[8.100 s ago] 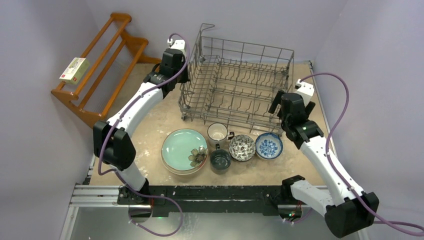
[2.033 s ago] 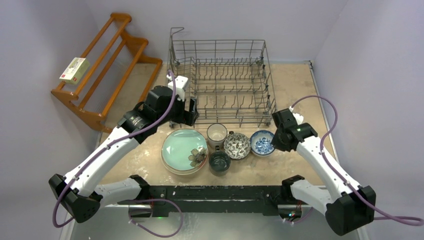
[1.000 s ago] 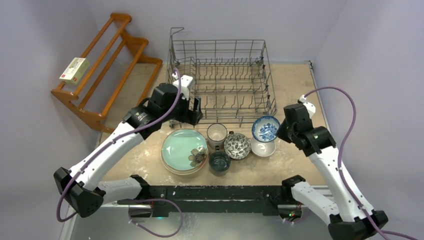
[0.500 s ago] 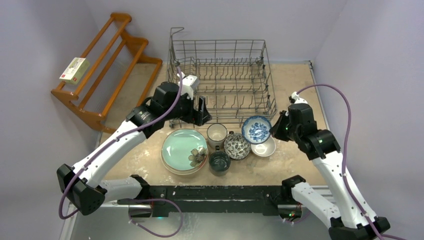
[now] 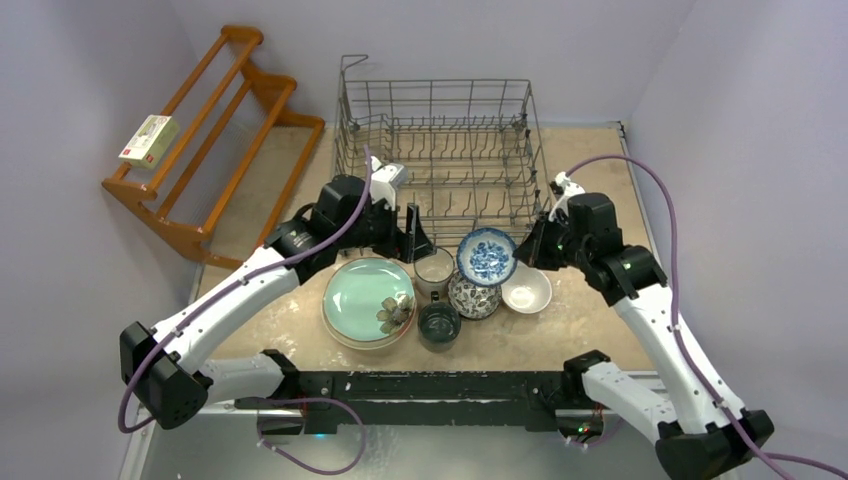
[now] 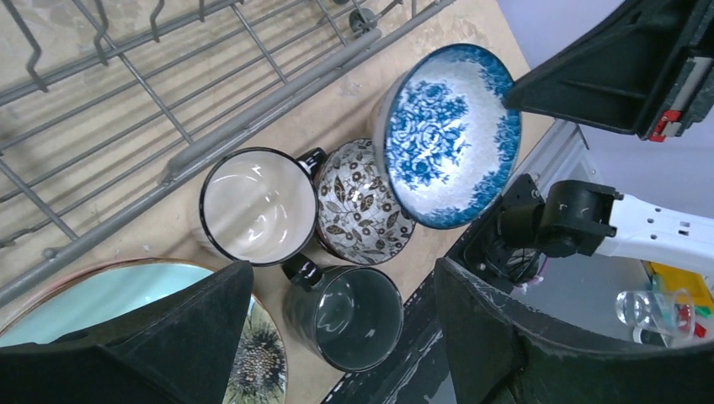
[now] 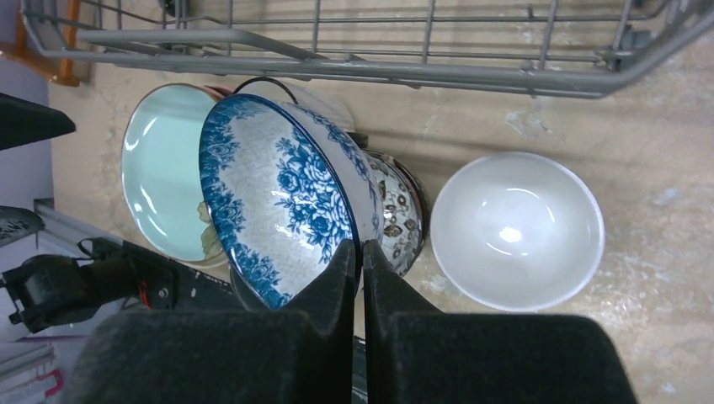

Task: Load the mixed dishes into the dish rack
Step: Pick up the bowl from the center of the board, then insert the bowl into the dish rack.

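here, glossy round blue-floral bowl (image 5: 487,256), grey wire rack (image 5: 445,150)

Top external: high above and behind the arm bases, tilted down and forward, taking in the whole desk (image 5: 590,170) and dish rack (image 5: 440,150) from afar.
Left wrist: close, looking down on the blue floral bowl (image 6: 446,135) and white mug (image 6: 257,206).
Right wrist: closer still, facing that bowl's inside.
Shared: all three — the bowl and the rack's near rail.

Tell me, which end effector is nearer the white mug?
Left. The left end effector hovers open close over the white mug; the right end effector is farther off to the mug's right, shut on the blue bowl.
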Tool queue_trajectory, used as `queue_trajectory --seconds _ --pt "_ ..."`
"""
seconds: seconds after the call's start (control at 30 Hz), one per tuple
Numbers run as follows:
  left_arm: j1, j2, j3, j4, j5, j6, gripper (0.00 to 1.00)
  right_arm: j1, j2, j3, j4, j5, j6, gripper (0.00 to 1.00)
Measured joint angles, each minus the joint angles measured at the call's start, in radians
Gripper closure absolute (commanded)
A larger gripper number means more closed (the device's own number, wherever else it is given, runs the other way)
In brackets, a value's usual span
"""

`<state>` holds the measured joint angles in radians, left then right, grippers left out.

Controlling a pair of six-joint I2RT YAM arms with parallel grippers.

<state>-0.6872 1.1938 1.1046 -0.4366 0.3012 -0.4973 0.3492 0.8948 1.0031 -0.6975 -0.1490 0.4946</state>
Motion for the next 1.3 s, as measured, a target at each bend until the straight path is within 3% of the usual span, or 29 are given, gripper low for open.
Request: queue_trajectory --seconds 0.43,0.8,1.13,1.23,1.3 --pt "-0.042 0.003 -0.073 0.08 -0.004 -0.137 0.3 0.094 0.159 0.019 0.1 -0.072 -0.054 1.0" --pt "-0.088 0.047 -0.141 0.128 -0.087 -0.204 0.4 0.163 0.187 0.061 0.141 -0.072 -0.062 1.0" --pt "-0.09 0.079 -0.155 0.178 -0.112 -0.253 0.7 0.201 0.187 0.083 0.151 -0.071 -0.062 1.0" --pt "-0.093 0.085 -0.155 0.19 -0.111 -0.262 0.82 0.204 0.186 0.083 0.151 -0.071 -0.061 1.0" --pt "-0.094 0.085 -0.156 0.188 -0.112 -0.268 0.96 0.207 0.183 0.083 0.151 -0.068 -0.062 1.0"
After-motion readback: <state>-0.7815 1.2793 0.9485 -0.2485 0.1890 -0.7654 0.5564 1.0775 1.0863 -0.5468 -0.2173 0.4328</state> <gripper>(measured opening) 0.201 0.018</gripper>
